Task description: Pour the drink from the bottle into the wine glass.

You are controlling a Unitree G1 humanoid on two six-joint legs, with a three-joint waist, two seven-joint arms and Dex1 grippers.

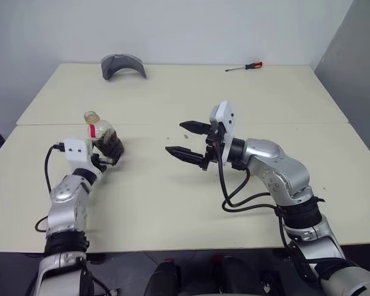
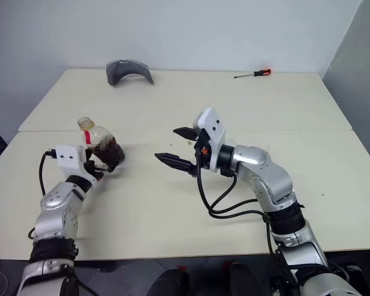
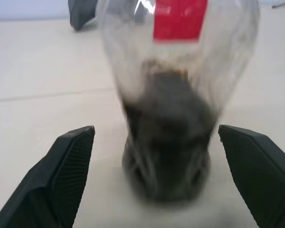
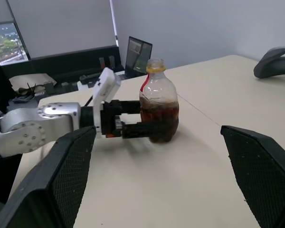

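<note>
We are counting one bottle (image 1: 102, 139) with one red strip (image 1: 93, 131) on it, and one lot of dark drink (image 4: 159, 115) sitting inside it. We are also seeing one screwdriver (image 1: 244, 66) and one grey curved object (image 1: 123, 65) lying on two tables (image 1: 172, 98) pushed together. We are counting two grippers, the left gripper (image 1: 106, 161) and the right gripper (image 1: 184, 139), each showing two black fingers.
</note>
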